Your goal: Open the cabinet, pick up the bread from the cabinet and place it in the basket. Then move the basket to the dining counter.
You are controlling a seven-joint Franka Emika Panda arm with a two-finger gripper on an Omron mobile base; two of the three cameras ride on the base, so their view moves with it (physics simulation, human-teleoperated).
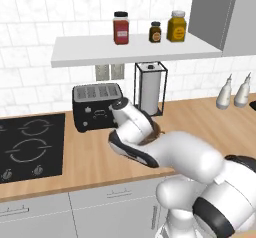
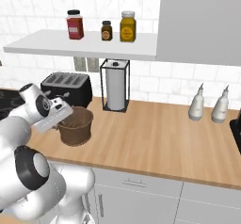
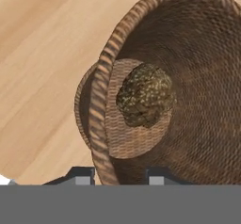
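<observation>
A brown woven basket (image 2: 75, 125) stands on a wooden worktop (image 2: 155, 138) in front of a black toaster (image 2: 67, 88). A dark lumpy bread (image 3: 145, 95) lies on the basket's floor. The gripper (image 3: 120, 177) straddles the basket's rim, one finger inside and one outside, jaws narrow around the wall.

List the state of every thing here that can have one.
Bread: lying inside the basket, on its floor.
Basket: upright on the worktop, rim between the jaws.
Gripper: jaws astride the basket's rim.
Cabinet: door open, swung aside.
Toaster: slots empty.
Jars: upright, lids on.
</observation>
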